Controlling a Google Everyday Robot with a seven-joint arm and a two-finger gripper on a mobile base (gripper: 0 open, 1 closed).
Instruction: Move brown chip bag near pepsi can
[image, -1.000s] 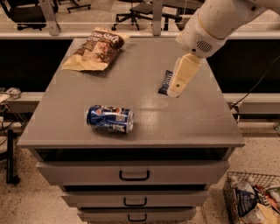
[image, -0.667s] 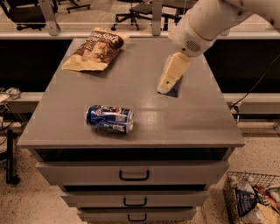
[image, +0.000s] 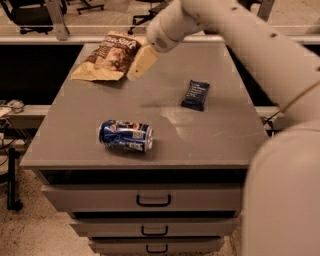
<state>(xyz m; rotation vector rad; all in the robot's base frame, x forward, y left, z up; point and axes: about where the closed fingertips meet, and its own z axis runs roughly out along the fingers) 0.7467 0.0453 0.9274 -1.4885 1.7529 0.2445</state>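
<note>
The brown chip bag (image: 106, 57) lies flat at the back left of the grey cabinet top (image: 225, 135). The pepsi can (image: 125, 135) lies on its side near the front, left of the middle. My gripper (image: 140, 64) hangs from the white arm just right of the bag's right edge, its tan fingers pointing down and left, well above the surface.
A small dark navy snack packet (image: 195, 94) lies right of the middle. The cabinet has drawers (image: 153, 200) on its front. My white arm crosses the upper right and its base fills the lower right corner. Office chairs stand behind.
My gripper has swung left from above the navy packet across the top to the chip bag's right edge. The packet now shows fully. The can and bag have not moved.
</note>
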